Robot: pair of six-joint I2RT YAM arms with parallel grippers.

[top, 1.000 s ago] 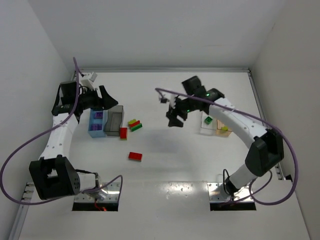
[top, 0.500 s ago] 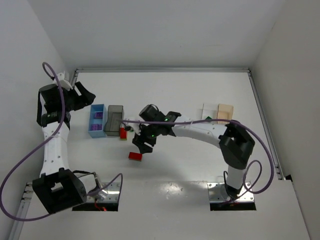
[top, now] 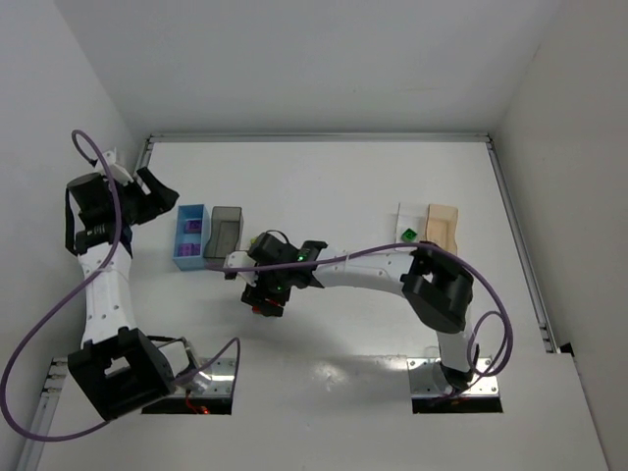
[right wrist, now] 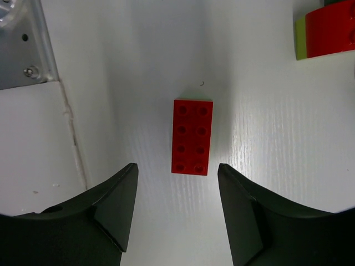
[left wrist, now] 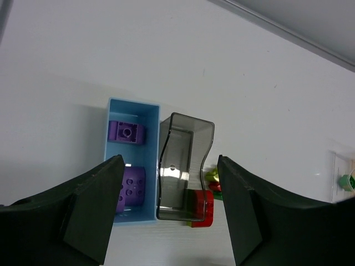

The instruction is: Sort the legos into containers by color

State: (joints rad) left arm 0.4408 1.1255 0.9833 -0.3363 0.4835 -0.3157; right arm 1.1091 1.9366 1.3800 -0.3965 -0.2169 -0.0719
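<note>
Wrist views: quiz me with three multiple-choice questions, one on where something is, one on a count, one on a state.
1. Where is the lone red brick? A in a bin; B stacked on another brick; C on the table between the fingers of the right hand.
2. How many purple bricks are in the blue bin? A one; B two; C four.
3. How is the right hand? A open, clear of the brick; B shut on the brick; C shut, holding nothing.
Answers: 1 C, it lies flat on bare table between the fingers. 2 B, two sit in the bin. 3 A, table shows on both sides of the brick.
</note>
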